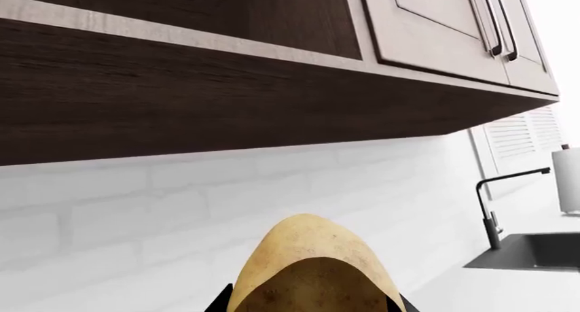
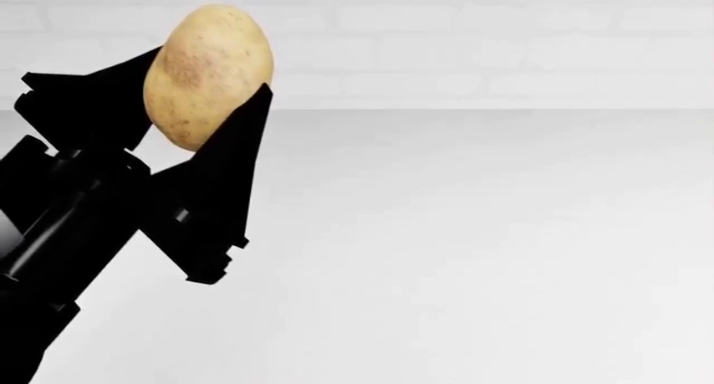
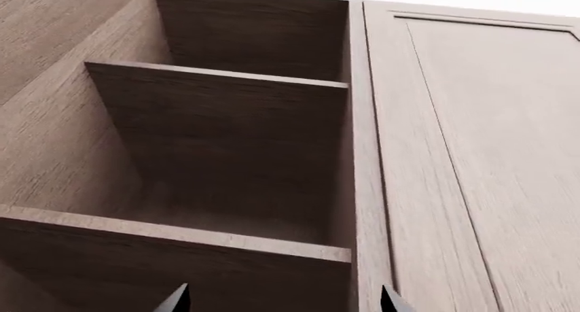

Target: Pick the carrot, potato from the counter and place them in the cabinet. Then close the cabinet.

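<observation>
The tan, speckled potato (image 2: 212, 58) is held up in the air, pinched between the black fingers of my left gripper (image 2: 210, 79), which is shut on it above the white counter (image 2: 469, 233). In the left wrist view the potato (image 1: 313, 257) fills the gap of the left gripper (image 1: 313, 306), under the dark underside of the cabinet (image 1: 227, 88). My right gripper (image 3: 285, 302) is open and holds nothing; it points up at the open cabinet (image 3: 217, 88), whose wooden shelves look bare. The carrot is out of view.
A closed cabinet door (image 3: 490, 156) stands beside the open compartment. Along the white brick wall are a black faucet (image 1: 491, 210), a dark sink (image 1: 534, 251) and a paper towel roll (image 1: 567, 179). More closed doors with handles (image 1: 494, 26) hang above.
</observation>
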{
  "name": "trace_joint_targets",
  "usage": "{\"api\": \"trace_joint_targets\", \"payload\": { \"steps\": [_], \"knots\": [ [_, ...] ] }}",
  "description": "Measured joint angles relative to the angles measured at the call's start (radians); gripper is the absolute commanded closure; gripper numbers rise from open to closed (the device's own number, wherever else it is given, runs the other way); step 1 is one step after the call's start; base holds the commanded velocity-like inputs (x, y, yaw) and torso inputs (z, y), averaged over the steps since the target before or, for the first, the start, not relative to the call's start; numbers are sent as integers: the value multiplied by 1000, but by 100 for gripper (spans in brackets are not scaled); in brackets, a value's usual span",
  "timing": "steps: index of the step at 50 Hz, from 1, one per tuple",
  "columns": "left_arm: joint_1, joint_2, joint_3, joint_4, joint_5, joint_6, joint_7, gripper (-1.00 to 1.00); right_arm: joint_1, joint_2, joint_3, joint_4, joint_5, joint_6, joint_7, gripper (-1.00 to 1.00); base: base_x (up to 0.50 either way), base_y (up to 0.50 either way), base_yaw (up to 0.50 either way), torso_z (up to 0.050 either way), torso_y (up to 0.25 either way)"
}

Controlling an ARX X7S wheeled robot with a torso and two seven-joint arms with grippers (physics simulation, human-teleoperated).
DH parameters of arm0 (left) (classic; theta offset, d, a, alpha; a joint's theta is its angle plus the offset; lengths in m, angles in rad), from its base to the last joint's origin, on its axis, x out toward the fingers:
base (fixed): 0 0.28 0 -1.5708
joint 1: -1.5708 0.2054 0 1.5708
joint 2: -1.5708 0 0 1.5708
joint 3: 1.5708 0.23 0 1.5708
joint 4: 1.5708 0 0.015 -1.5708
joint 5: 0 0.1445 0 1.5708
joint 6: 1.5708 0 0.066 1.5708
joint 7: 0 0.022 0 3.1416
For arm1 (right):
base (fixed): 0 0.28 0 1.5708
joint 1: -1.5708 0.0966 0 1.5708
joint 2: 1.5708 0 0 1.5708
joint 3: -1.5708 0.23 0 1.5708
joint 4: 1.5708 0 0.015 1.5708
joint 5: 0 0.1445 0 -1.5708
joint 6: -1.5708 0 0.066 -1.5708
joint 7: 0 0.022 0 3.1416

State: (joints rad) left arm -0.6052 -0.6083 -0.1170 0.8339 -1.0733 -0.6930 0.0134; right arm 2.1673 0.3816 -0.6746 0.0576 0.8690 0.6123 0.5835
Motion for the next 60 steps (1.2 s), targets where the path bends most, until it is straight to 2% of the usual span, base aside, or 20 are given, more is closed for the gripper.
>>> {"api": "trace_joint_targets", "payload": {
  "steps": [24,51,60],
  "knots": [
    [9,-3,10,-5,15,13,5,100,-38,167,86,-226,171,176,120,-100,0,0,0,0,0],
    [3,-6,36,-6,29,18,8,100,-43,384,246,-509,594,392,384,-100,0,0,0,0,0],
    [3,-7,43,-7,34,21,11,100,-139,497,299,-562,805,380,525,-100,0,0,0,0,0]
  ]
}}
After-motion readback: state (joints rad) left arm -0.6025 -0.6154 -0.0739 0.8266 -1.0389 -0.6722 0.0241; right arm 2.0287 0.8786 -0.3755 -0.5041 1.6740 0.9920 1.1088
